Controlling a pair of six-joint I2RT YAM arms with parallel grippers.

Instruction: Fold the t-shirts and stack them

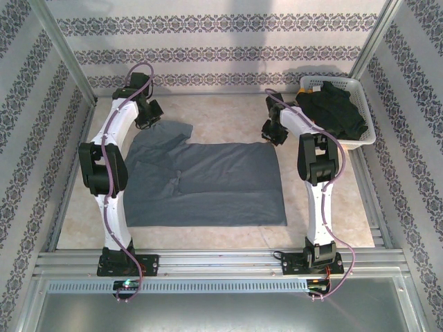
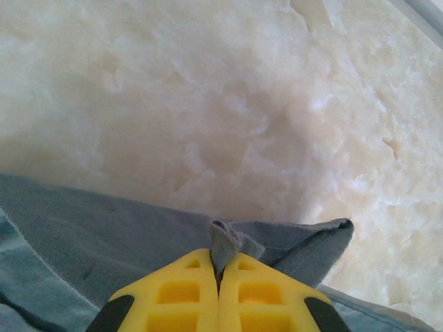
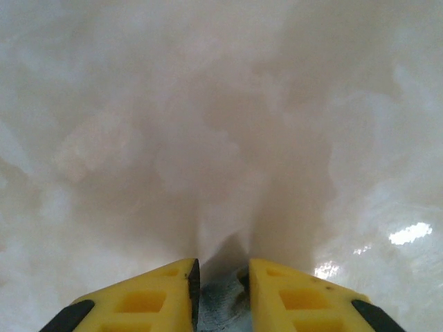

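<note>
Top external view, and the blue-grey t-shirt (image 1: 208, 183) is lying spread out across the middle of the table (image 1: 228, 111), mostly flat, with some creases running through its left half and a sleeve poking out at the far left. The left gripper (image 1: 154, 119) is sitting right at that far-left sleeve corner, arm reaching out over the cloth's left edge. Across the way, the right gripper (image 1: 270, 135) is hanging at the shirt's far-right corner.

Off in the far right corner of the table, the white lattice basket (image 1: 367, 135) is holding a black t-shirt (image 1: 332, 107), bunched up and filling most of it.

Over to the left wrist view: the yellow fingers (image 2: 180, 290) are pressing tight together and pinching a small raised fold of the blue-grey cloth, so that pincer is clenched on the shirt, the hem curling up just beyond the tips.

Right wrist view now: the two fingers are standing a little apart with a tuft of blue-grey fabric sitting in the gap between them, low over the pale table. Whether they are actually biting on that fabric, I cannot tell.
</note>
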